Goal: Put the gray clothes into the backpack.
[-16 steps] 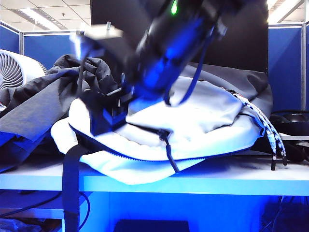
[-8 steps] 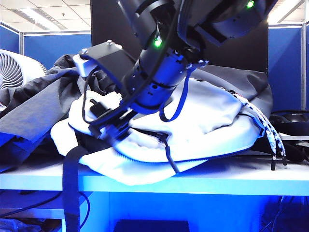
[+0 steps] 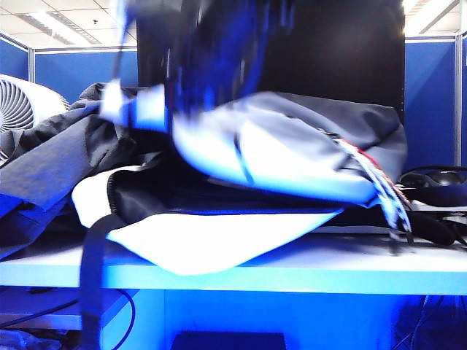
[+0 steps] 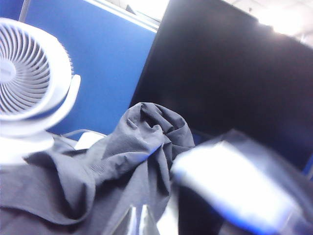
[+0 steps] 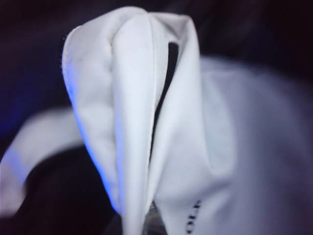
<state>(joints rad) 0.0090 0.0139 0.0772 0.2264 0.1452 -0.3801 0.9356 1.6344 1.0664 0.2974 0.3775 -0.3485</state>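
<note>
White round fan (image 3: pixel 20 109) far left; blue partitions (image 3: pixel 80 73) behind.

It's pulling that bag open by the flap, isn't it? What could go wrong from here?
The right gripper, jaws shut, pinches only a thin fold of the backpack flap; it might slip and let the flap drop shut. The clothes lie bunched to the left of the bag beside the fan, so dragging them could snag. The left gripper is shut near the clothes, holding nothing that shows.
</note>
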